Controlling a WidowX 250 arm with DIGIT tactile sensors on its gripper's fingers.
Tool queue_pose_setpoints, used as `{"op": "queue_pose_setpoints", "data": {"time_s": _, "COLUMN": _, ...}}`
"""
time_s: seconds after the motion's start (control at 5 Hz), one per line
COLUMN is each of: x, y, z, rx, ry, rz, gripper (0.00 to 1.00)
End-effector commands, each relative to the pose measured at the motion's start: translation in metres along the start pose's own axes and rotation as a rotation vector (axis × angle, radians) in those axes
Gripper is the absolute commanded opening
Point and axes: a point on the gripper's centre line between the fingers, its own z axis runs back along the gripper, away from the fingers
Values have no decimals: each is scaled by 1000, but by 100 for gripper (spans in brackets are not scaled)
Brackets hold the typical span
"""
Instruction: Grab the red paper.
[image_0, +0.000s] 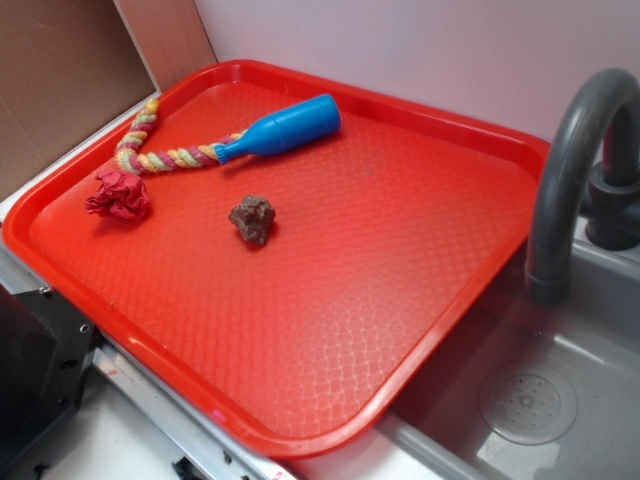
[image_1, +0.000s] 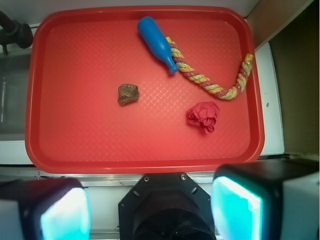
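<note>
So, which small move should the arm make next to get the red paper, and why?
Probably move the pincer forward and to the right in the wrist view until it hangs over the red paper, then lower. The pincer is open and high, back past the near rim of the tray. The paper lies free, apart from the rope and the brown lump.

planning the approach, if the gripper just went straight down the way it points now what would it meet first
Probably the near rim of the red tray or the ledge before it; depth is unclear. The open gripper is not over the red paper, which lies farther in and rightward.
</note>
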Motion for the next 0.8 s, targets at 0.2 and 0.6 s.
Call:
{"op": "queue_pose_setpoints", "data": {"time_s": 0.2, "x": 0, "y": 17, "z": -9, "rx": -67, "ry": -85, "rz": 251, "gripper": 100}}
{"op": "queue_pose_setpoints", "data": {"time_s": 0.6, "x": 21, "y": 61, "z": -55, "rx": -82, "ry": -160, "rz": 752, "gripper": 100}}
